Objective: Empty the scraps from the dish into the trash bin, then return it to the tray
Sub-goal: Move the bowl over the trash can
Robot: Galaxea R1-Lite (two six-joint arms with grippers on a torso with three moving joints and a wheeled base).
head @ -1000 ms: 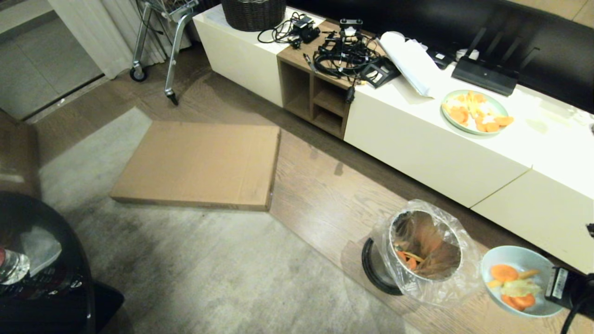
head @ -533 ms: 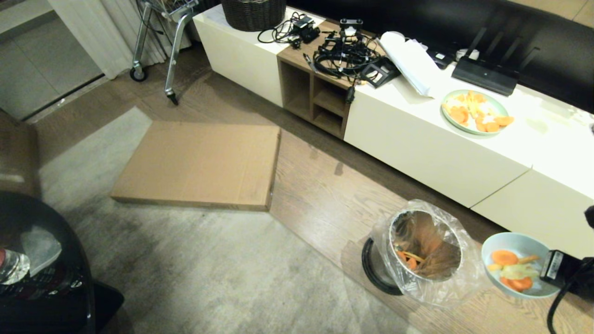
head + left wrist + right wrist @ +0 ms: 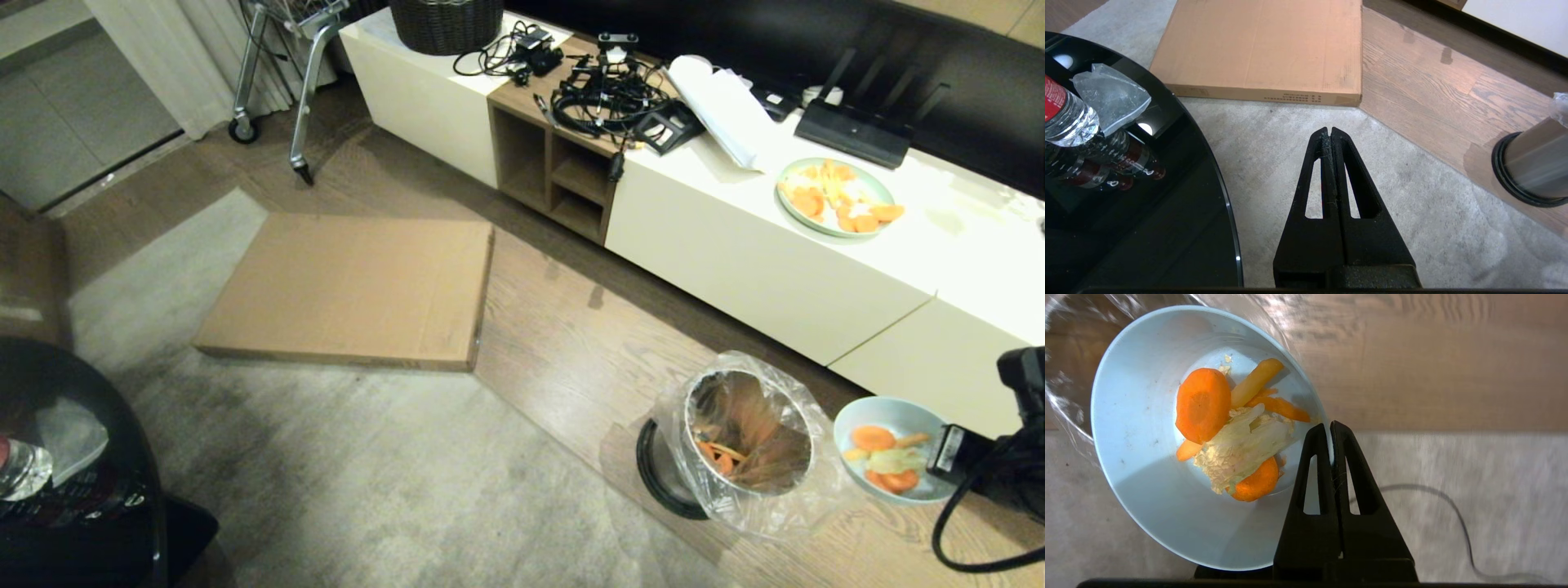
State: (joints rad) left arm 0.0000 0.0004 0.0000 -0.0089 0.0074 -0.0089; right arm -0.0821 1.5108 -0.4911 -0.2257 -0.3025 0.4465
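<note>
My right gripper (image 3: 945,451) (image 3: 1329,426) is shut on the rim of the dish (image 3: 890,416) (image 3: 1135,428), a pale blue-white bowl held just to the right of the trash bin (image 3: 747,441). Orange slices and pale leafy scraps (image 3: 886,461) (image 3: 1233,428) lie inside the bowl. The steel bin has a clear bag liner and a black base ring (image 3: 1519,179), and some orange scraps (image 3: 717,457) lie in it. The tray is out of view. My left gripper (image 3: 1329,131) hangs shut and empty over the grey rug.
A long white cabinet (image 3: 767,261) behind the bin carries a pale-green plate (image 3: 837,198) of orange pieces, cables and papers. A flat cardboard box (image 3: 351,286) lies on the floor. A round black glass table (image 3: 1126,212) with bottles stands at the left.
My right gripper has carried the bowl up the picture and slightly leftward, closer to the bin's rim. The left arm has not moved.
</note>
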